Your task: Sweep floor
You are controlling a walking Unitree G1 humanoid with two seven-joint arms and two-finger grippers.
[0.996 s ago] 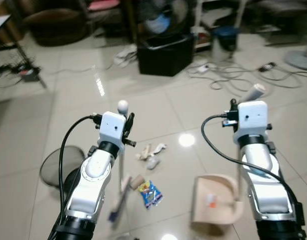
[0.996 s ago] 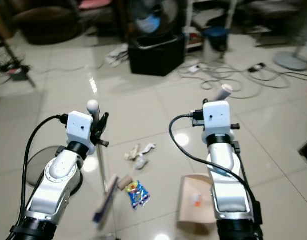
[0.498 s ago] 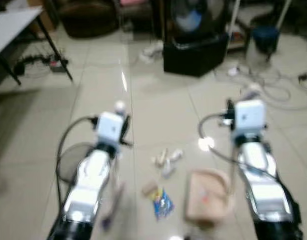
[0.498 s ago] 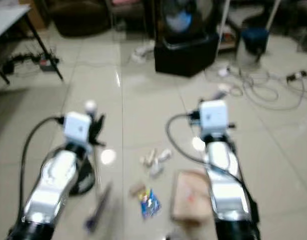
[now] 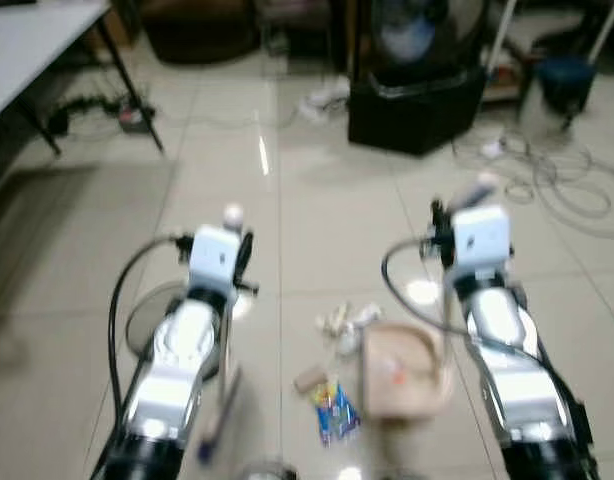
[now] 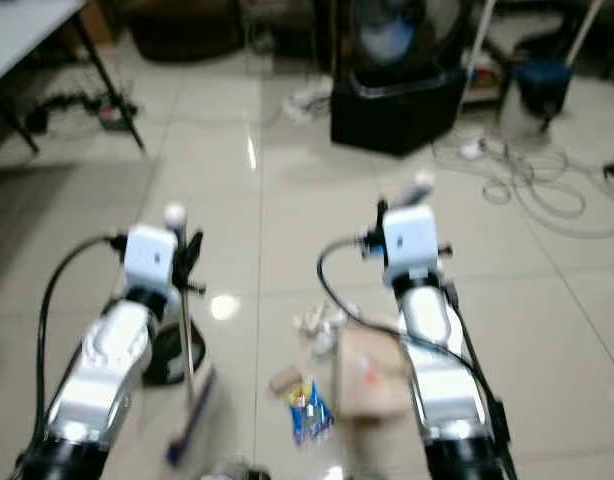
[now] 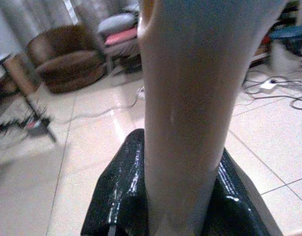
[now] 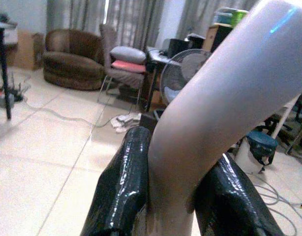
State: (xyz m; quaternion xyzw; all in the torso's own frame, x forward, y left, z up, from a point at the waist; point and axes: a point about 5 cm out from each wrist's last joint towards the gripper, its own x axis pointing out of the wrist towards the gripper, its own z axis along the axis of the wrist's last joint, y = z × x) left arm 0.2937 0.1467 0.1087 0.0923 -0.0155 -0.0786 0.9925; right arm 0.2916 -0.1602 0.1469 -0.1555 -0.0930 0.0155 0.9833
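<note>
Fingers (image 7: 116,196) of the left gripper (image 5: 239,262) are clenched on the broom handle (image 7: 190,98), and those of the right gripper (image 5: 439,225) clamp the dustpan handle (image 8: 210,118) in the same way. The broom (image 6: 191,400) stands nearly upright on the robot's left, its blurred head low on the tiles, well apart from the litter. The dustpan (image 5: 402,370) hangs just above the floor beside the right arm, its mouth facing the mess; a small orange scrap appears to lie inside it. Just beside its open edge lie crumpled white paper (image 5: 345,320), a brown tube-like piece (image 5: 309,378) and a blue snack wrapper (image 5: 334,412). Judging by that, most of the sweeping is left: the pile is gathered but not yet in the pan. Farther off stand a black box (image 5: 415,108) with a fan, loose cables (image 5: 562,185) and a white bin (image 5: 152,320) with a blue lid.
</note>
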